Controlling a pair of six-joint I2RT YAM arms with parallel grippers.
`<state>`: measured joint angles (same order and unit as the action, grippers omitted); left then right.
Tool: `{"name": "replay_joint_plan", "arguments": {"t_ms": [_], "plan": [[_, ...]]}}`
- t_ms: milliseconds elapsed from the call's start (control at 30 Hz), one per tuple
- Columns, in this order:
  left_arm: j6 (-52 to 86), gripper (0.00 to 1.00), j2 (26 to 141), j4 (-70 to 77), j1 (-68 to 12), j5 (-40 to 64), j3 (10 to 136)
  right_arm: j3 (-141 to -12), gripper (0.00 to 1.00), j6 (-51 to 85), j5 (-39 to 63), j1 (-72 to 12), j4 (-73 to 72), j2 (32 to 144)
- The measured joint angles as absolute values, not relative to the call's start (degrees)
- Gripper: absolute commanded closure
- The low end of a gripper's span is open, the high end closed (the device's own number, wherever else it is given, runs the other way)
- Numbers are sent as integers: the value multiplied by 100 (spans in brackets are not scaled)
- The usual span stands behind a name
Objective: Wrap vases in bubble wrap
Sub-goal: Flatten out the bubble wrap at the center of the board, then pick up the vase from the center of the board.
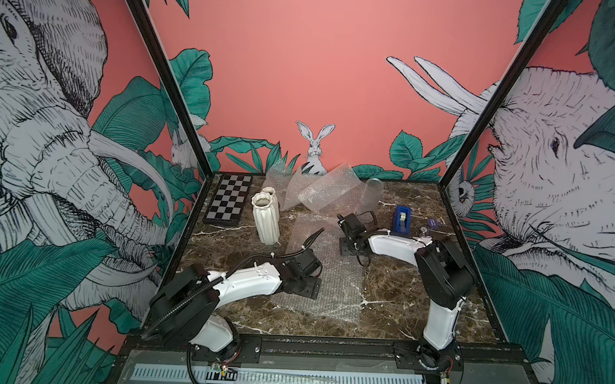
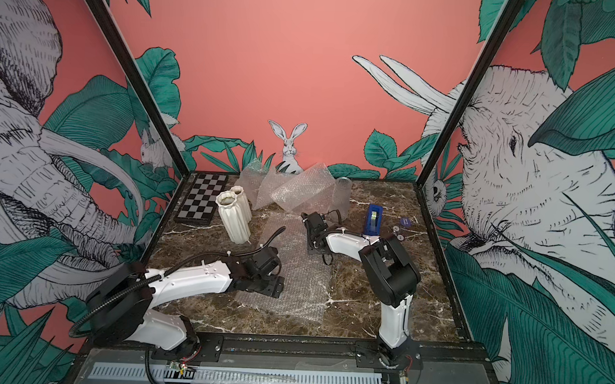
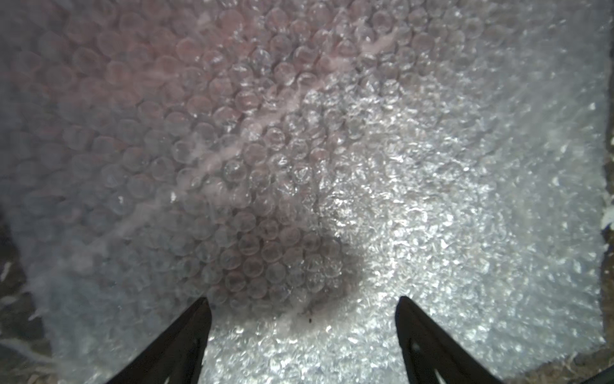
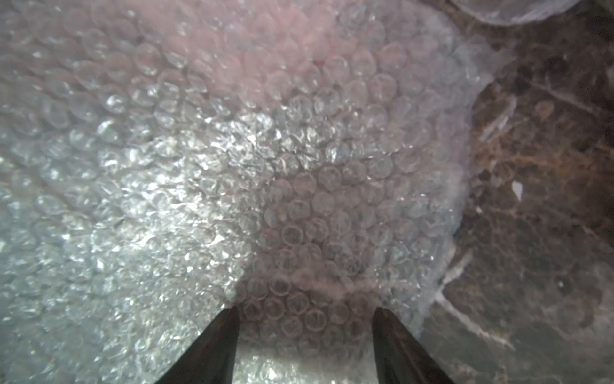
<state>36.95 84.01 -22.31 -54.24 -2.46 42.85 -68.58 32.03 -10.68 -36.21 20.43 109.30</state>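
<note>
A bubble wrap sheet (image 1: 334, 283) is laid flat at the middle of the marble worktop (image 1: 418, 302). The left end effector (image 3: 302, 301) is held low over it, jaws apart with nothing between them. The right end effector (image 4: 305, 311) is poised near the sheet's edge, jaws likewise apart and empty. Two white fluted vases (image 1: 265, 221) are stood upright beside a chessboard (image 1: 228, 200). A glass cylinder vase (image 1: 372, 197) is stood beside crumpled bubble wrap (image 1: 316, 196) at the back.

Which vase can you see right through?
The glass vase at the back, near the blue tape dispenser. The two white vases are solid and ribbed.
</note>
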Motion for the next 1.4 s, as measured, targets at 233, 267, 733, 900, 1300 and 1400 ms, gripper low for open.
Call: {"name": "replay_joint_plan", "arguments": {"t_ms": [233,267,733,900,1300,1400], "plan": [[3789,12,8700,-1903,-5424,-213,4504,-7175,32,2982,-1057,-3476,2047,11026],[3791,12,8676,-1852,-5424,-209,4508,-7205,32,2934,-1048,-3463,2062,11026],[2965,0,5645,-2875,-4742,-934,5374,-6132,15,2460,-362,-3767,1304,8823],[2486,0,5162,-3363,-3721,-1223,6300,-6125,5,2064,-340,-4480,672,8814],[2543,1,6042,-3315,-281,810,6681,-6250,1,1149,12,-5242,-2040,10252],[2720,1,6302,-3052,121,1273,6482,-6274,1,961,215,-5251,-2781,10600]]}}
